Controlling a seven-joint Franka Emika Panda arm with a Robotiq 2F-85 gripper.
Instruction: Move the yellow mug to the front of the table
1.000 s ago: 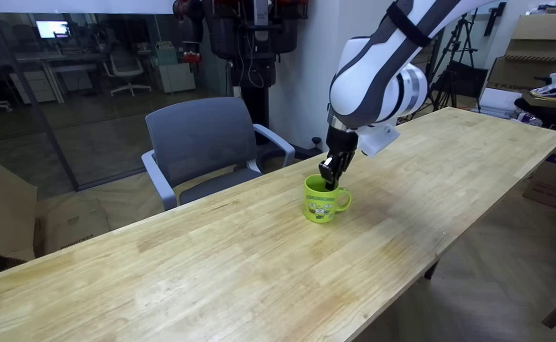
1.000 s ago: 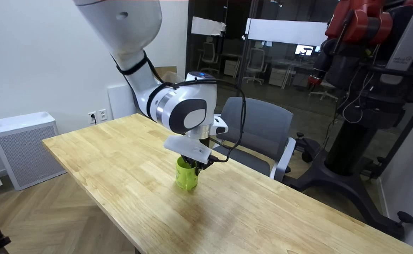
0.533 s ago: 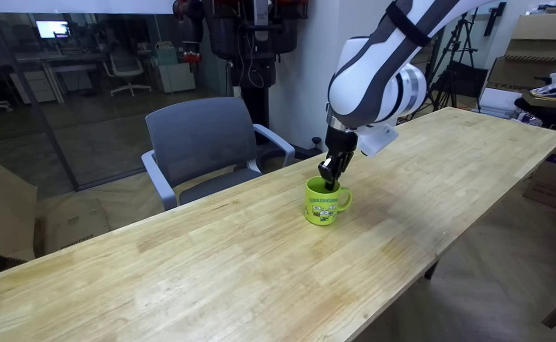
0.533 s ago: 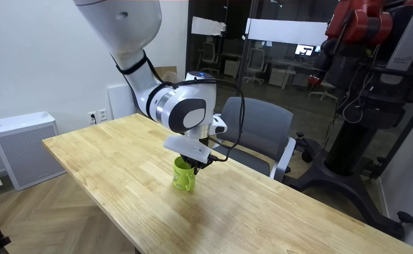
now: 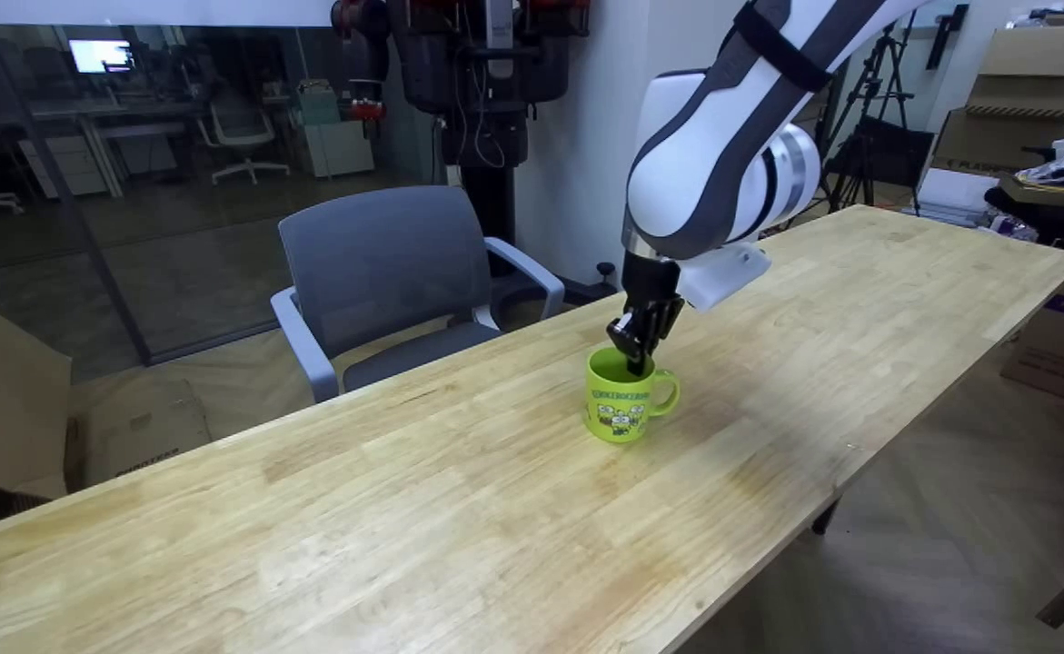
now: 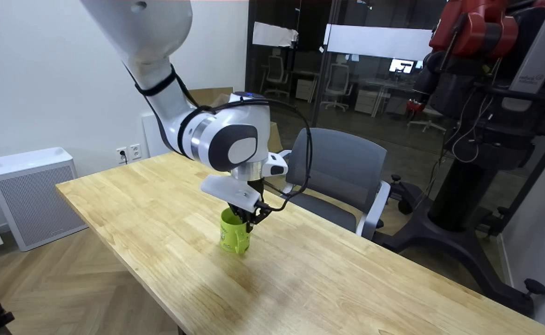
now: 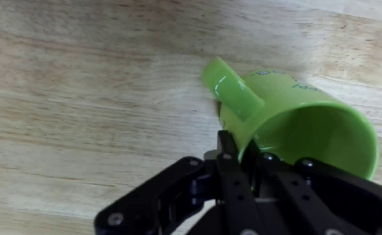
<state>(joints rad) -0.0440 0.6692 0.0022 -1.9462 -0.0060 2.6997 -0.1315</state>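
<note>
The yellow mug (image 5: 616, 413) is bright lime green with a printed picture on its side and a side handle. It also shows in an exterior view (image 6: 229, 236), near upright at the middle of the light wood table (image 5: 386, 536). Whether its base touches the wood or hovers just above it, I cannot tell. My gripper (image 7: 241, 148) is shut on the mug's rim beside the handle, one finger inside the mug and one outside. In the wrist view the mug (image 7: 275, 89) opens toward the camera. The finger inside is partly hidden by the rim.
A grey office chair (image 5: 386, 263) stands against the table's long edge. A black and red robot (image 6: 477, 83) stands behind the chair. A white box-shaped unit (image 6: 35, 195) stands on the floor past the table's end. Cardboard boxes (image 5: 1031, 100) stand beyond the far end.
The mug turned slightly in the grip, its print and handle shifting. Gripper and mug then moved together, a little lower in an exterior view and to the left in an exterior view.
</note>
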